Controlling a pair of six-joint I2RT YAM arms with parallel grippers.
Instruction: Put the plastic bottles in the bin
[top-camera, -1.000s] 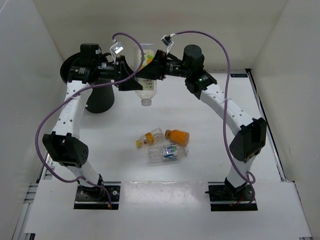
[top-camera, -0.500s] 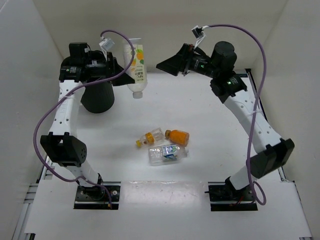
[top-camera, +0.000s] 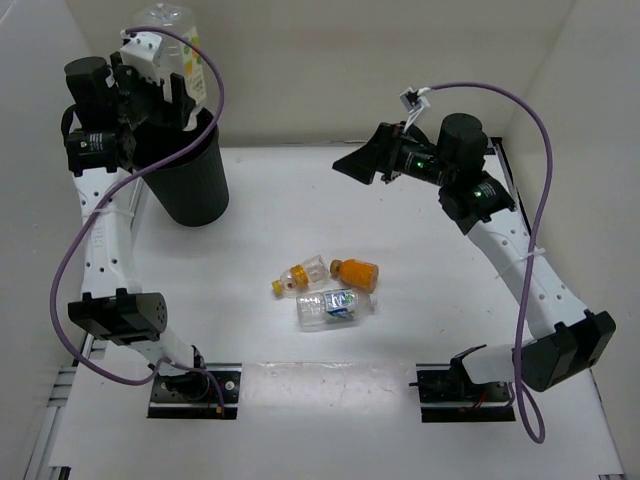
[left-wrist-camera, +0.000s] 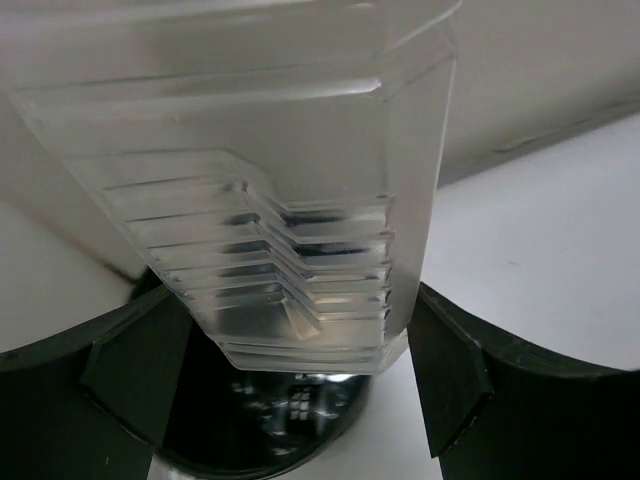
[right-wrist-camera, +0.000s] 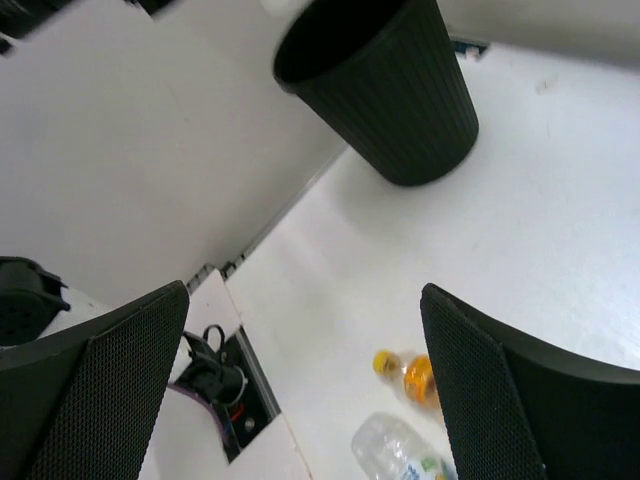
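My left gripper (top-camera: 165, 95) is shut on the larger square clear bottle (top-camera: 165, 40), which has a yellow label, and holds it in the air at the far left, over the black ribbed bin (top-camera: 192, 195). In the left wrist view the bottle (left-wrist-camera: 260, 200) fills the space between my fingers (left-wrist-camera: 450, 370), with the bin's dark mouth (left-wrist-camera: 290, 420) below. My right gripper (top-camera: 355, 162) hangs open and empty over the back middle of the table. Three small bottles lie mid-table: yellow-capped (top-camera: 300, 272), orange-filled (top-camera: 357, 270), blue-green-labelled (top-camera: 335, 305).
White walls close in the table at the back and on both sides. Both arm bases (top-camera: 195, 385) sit at the near edge. The right wrist view shows the bin (right-wrist-camera: 390, 90), the yellow-capped bottle (right-wrist-camera: 405, 370) and the left arm's base (right-wrist-camera: 215, 375).
The left arm carried the square bottle left and upward, from the back middle to above the bin. The right arm drew back to the right, away from the bottle, still open.
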